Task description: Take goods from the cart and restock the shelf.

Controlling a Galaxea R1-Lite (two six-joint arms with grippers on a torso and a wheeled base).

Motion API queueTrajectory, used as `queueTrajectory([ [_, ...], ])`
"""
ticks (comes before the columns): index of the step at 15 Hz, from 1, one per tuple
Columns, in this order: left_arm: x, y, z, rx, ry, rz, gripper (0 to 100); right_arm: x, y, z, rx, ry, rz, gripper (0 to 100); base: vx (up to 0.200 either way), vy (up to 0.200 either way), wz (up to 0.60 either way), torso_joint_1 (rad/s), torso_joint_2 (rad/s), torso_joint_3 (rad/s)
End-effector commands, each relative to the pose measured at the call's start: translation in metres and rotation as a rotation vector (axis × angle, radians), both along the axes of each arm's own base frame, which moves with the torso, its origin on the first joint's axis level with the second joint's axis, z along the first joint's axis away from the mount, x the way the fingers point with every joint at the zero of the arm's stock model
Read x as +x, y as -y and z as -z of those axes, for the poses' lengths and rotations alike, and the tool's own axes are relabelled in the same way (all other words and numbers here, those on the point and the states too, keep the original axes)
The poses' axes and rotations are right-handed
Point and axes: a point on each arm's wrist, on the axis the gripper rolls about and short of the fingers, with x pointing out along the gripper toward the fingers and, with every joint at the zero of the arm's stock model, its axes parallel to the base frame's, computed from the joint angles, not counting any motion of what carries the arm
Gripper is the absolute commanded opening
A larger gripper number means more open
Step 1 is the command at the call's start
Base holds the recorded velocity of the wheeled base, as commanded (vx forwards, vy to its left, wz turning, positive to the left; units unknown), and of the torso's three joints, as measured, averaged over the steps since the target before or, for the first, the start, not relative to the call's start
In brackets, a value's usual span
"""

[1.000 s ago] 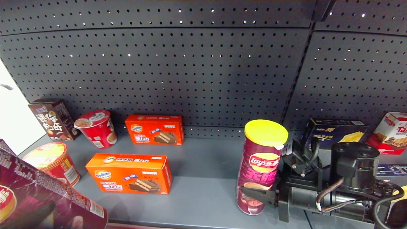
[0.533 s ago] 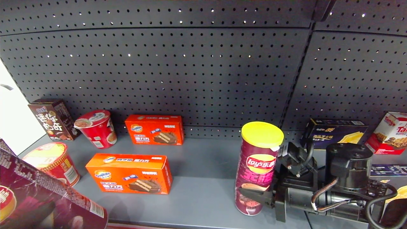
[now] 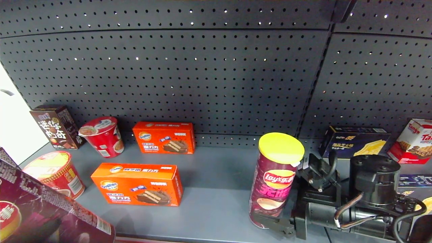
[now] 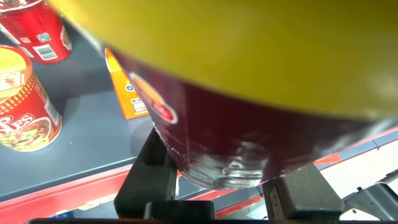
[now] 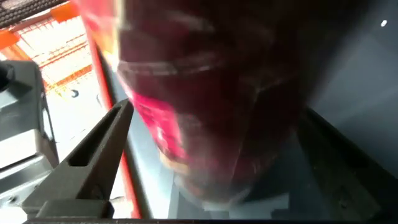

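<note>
the chip can [image 3: 275,182] sat near the front of the grey metal shelf [image 3: 216,189], long axis close to upright, top tipped slightly rightward. the right gripper [image 5: 214,118] reached in from the can's right, open low around its smooth, glossy round wall. the left gripper [image 4: 224,168] gripped a second can [image 4: 249,124] with a yellow plastic lid.
</note>
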Motion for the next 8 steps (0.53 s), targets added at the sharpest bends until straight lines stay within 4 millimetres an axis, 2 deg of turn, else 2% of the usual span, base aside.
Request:
queueTrajectory([
  [1,-0.001,0.0,0.0,0.0,0.002,-0.002,0,-0.015,0.01,-0.007,0.014,0.02,-0.004,100,0.0,0.0,0.0,0.0,0.0,0.0],
  [4,-0.001,0.0,0.001,0.0,0.001,-0.002,0,-0.028,0.019,-0.008,0.016,0.022,-0.005,100,0.0,0.0,0.0,0.0,0.0,0.0],
  [8,-0.003,0.0,0.0,-0.001,0.01,-0.001,0,-0.039,0.03,-0.028,0.071,0.097,0.003,100,0.0,0.0,0.0,0.0,0.0,0.0],
])
